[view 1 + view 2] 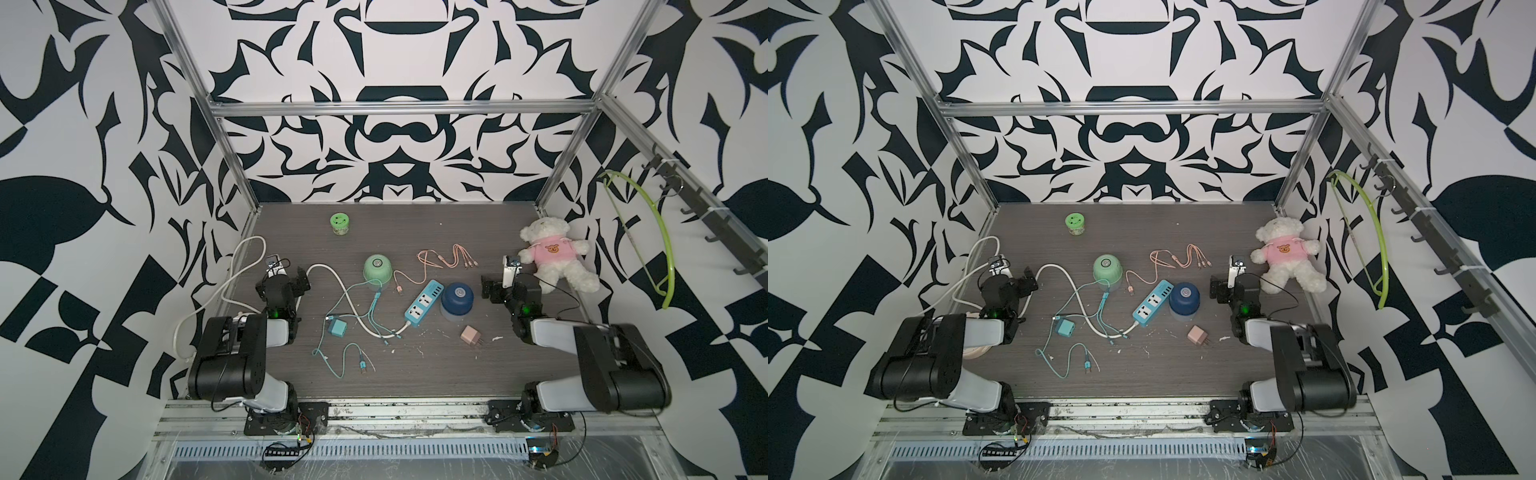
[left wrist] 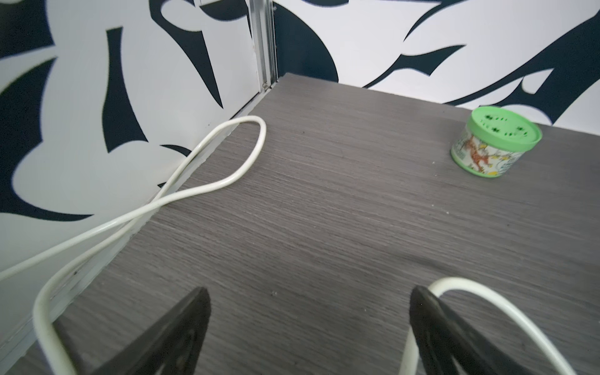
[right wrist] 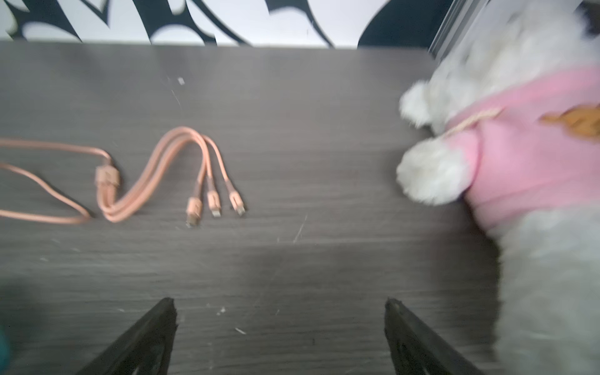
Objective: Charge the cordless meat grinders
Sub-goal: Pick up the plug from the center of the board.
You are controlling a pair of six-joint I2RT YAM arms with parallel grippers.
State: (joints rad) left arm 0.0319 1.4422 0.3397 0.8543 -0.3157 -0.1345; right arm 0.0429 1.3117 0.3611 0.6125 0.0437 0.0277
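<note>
**Arms.** Both sit folded at the sides of the table [image 1: 415, 374].
- Left gripper [image 2: 310, 295]: jaws spread wide, nothing between them.
- Right gripper [image 3: 279, 303]: the same, wide and empty over bare tabletop.

**Grinders.**
- The mint green grinder [image 1: 378, 268] stands upright mid-table, toward the left arm.
- The dark blue grinder [image 1: 457, 300] stands upright just beside the blue power strip [image 1: 424, 306], on the right arm's side of it.
- A teal cable [image 1: 377, 296] runs up to the green one's base. We cannot tell whether a plug is seated there.
- We see nothing plugged into the blue one.

**Chargers.**
- Neither wall adapter is in the strip. The teal adapter [image 1: 337, 329] lies nearer the left arm, and the pink adapter [image 1: 471, 333] lies near the blue grinder.
- The pink cable [image 1: 440, 259] lies loose behind the strip. Its three small plugs [image 3: 214, 204] fan out ahead of the right gripper.

**Our reading.** The task has not started. The first step is picking up a cable end.

**Notes for doing it well.**
- We should grip the plug's stiff shell, not the limp cord.
- The plugs lie flat on the table, so we should come straight down on them.
- The domes look light and may slide, so we should brace the grinder with the other gripper before pushing in.
- The strip's white cord [image 2: 43, 324] lies close on both sides of the left gripper. We should lift clear before swinging inward, or it could drag the strip.
</note>
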